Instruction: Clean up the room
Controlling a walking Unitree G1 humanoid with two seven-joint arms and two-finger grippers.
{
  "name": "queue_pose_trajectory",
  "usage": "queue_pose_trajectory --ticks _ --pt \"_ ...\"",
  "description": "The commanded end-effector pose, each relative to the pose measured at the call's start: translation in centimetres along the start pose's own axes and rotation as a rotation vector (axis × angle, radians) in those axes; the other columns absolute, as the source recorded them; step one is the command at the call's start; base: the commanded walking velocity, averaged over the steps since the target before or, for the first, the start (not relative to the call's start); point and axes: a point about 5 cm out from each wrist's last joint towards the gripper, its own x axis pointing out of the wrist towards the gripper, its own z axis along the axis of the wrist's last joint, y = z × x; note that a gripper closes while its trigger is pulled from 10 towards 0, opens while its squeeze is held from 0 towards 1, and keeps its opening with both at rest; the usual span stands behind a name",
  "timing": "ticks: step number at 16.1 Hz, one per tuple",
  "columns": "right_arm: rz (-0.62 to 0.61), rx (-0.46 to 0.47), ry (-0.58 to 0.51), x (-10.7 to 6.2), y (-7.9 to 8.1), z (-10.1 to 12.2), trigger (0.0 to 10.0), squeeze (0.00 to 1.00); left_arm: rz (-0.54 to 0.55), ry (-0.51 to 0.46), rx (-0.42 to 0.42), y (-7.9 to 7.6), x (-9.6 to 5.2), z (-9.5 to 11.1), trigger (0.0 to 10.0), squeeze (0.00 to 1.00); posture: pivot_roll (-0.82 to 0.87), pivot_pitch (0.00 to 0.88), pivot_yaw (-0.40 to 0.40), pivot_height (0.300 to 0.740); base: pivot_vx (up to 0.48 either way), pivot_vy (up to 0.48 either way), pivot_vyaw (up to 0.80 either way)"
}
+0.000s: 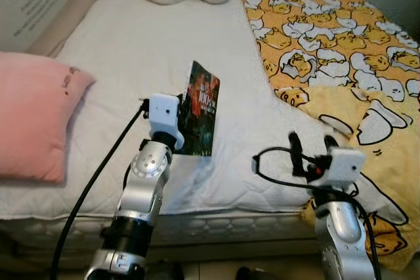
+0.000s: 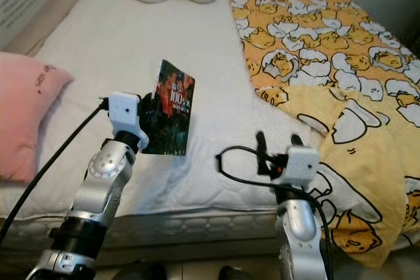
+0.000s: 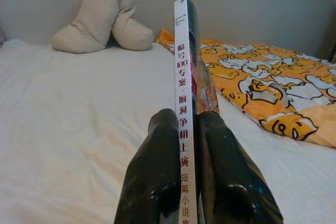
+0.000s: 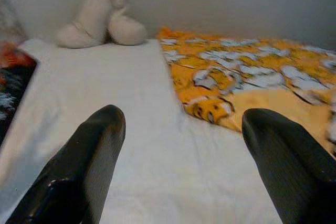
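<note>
Pillow [image 1: 33, 113] left on bed [image 1: 144, 50], blanket [image 1: 341, 50] right, book [image 1: 200, 109] btwn

Dark-covered book [image 1: 200, 111], white spine with Chinese text, upright, clamped in left end effector [image 3: 188, 129] above white bed [image 1: 131, 50].

arms silver, blk elbow bands | wrist cams white | blk cables | tool fingers [image 3: 157, 171] glossy blk, maybe rubber

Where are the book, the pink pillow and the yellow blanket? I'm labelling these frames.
book [image 1: 202, 113], left eye view, front cover.
pink pillow [image 1: 33, 113], left eye view, top face.
yellow blanket [image 1: 341, 37], left eye view, patterned middle.
</note>
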Motion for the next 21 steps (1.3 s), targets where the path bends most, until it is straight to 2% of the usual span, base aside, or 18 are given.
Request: queue_pose_trajectory --ticks 1,6,8,9,10,11,12,13,15,17,21 --pt "-0.012 0.033 -0.007 0.0 -0.5 0.2 10.0 0.0 0.044 0.009 0.031 0.6 0.1 0.2 10.0 0.0 0.04 0.0 -0.03 0.74 0.0 0.48 0.0" --pt "0.072 0.043 0.056 -0.8 -0.6 -1.5 10.0 0.0 0.181 0.082 0.012 1.9 -1.1 -1.2 10.0 0.0 0.06 0.0 -0.026 0.74 0.0 0.478 0.0" --pt "0.139 0.035 0.108 -2.7 -0.3 -2.3 10.0 0.0 0.209 0.112 0.011 2.8 -2.4 -2.1 10.0 0.0 0.07 0.0 -0.038 0.74 0.0 0.478 0.0" --pt "0.177 0.009 0.159 -4.5 -0.4 -3.1 10.0 0.0 0.184 0.121 0.039 3.2 -3.9 -2.7 10.0 0.0 0.08 0.0 -0.042 0.74 0.0 0.465 0.0" --pt "0.191 0.0 0.174 -5.1 -0.5 -3.3 10.0 0.0 0.164 0.123 0.057 3.3 -4.5 -2.9 10.0 0.0 0.08 0.0 -0.048 0.74 0.0 0.442 0.0" --pt "0.198 -0.025 0.197 -6.0 -0.9 -3.7 10.0 0.0 0.113 0.112 0.119 3.0 -5.1 -3.1 10.0 0.0 0.08 0.0 -0.052 0.74 -0.27 0.24 0.0" --pt "0.19 -0.035 0.201 -6.2 -1.2 -3.8 10.0 0.0 0.107 0.1 0.112 2.7 -5.0 -2.9 10.0 0.0 0.09 0.0 -0.057 0.74 0.0 0.0 0.0" --pt "0.168 -0.046 0.197 -6.1 -1.7 -3.9 10.0 0.0 0.07 0.076 0.093 1.5 -4.1 -2.2 10.0 0.0 0.08 0.0 -0.061 0.74 0.0 0.0 0.0" --pt "0.153 -0.047 0.185 -5.5 -1.8 -3.9 10.0 0.0 0.072 0.055 0.055 1.0 -3.4 -1.7 10.0 0.0 0.07 0.0 -0.064 0.74 0.341 -0.148 0.0" --pt "0.149 -0.035 0.125 -3.4 -1.1 -3.2 10.0 0.0 0.032 -0.015 0.036 -0.9 -1.8 -0.1 10.0 0.0 0.06 0.0 -0.064 0.74 0.39 -0.274 0.0" --pt "0.147 -0.037 0.109 -3.1 -1.0 -2.7 10.0 0.0 0.033 -0.012 -0.004 -1.0 -1.3 0.2 10.0 0.0 0.05 0.0 -0.058 0.74 0.391 -0.272 0.0"
